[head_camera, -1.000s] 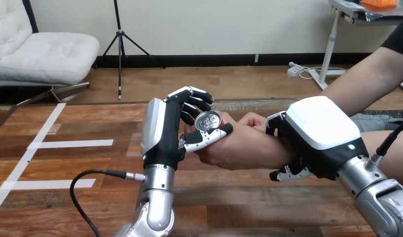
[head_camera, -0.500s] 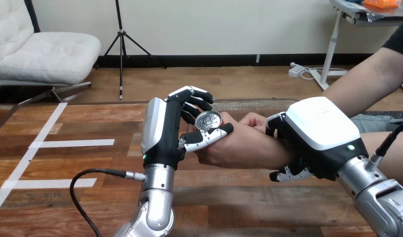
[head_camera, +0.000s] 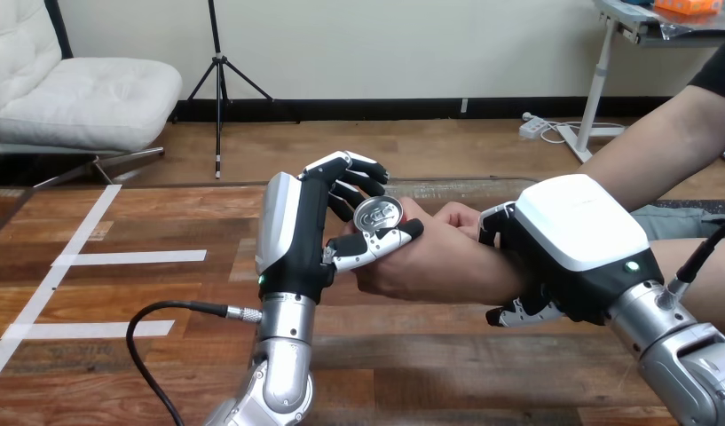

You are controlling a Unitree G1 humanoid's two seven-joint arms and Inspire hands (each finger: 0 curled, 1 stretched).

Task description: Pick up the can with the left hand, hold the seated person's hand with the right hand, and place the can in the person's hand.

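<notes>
A silver-topped can (head_camera: 377, 214) stands upright above the table's middle. My left hand (head_camera: 292, 235) is shut on it, fingers curled behind it and thumb across its front. The person's hand (head_camera: 429, 257) reaches in from the right and wraps the can from the right side, under my thumb. My right hand (head_camera: 567, 235) is shut on the person's wrist (head_camera: 496, 271), fingers over the top and thumb showing beneath. The can's body is mostly hidden by both hands.
The wooden table (head_camera: 163, 293) carries white tape strips (head_camera: 128, 258) at the left. A black cable (head_camera: 163, 315) loops off my left forearm over the near table. The person's forearm (head_camera: 660, 142) comes in from the upper right.
My left hand's fingers and thumb have edged slightly up and to the right around the can. The person's hand and my right hand have stayed put.
</notes>
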